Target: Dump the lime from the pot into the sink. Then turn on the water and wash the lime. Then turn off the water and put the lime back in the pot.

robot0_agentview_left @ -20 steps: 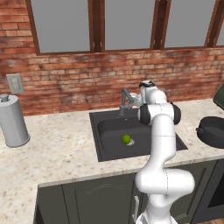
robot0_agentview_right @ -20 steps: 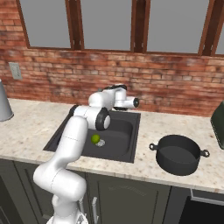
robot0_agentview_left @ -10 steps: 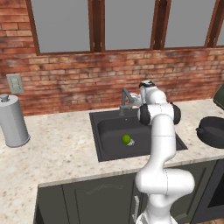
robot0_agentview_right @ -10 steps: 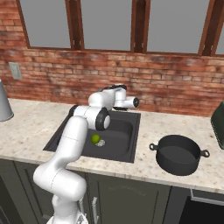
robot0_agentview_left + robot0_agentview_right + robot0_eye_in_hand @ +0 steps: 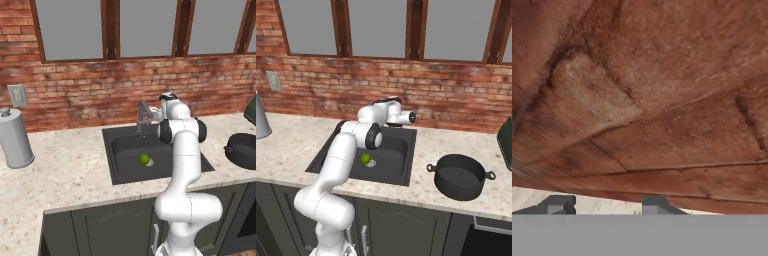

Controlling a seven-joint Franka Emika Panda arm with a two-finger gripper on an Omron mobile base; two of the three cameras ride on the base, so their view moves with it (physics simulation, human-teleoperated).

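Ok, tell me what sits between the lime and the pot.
Nothing visible blocks it. The lime lies in the sink beside the drain; the pot stands open on the counter to its right, with bare countertop between.

The scene was evenly and softly lit; only faint shadows were cast inside the sink (image 5: 125, 155). The brick wall (image 5: 662, 100) was rendered blurred up close.

Bright green lime (image 5: 144, 158) in black sink (image 5: 120, 170); dark grey pot (image 5: 460, 175); red-brown brick wall (image 5: 75, 95); speckled beige counter (image 5: 65, 170).
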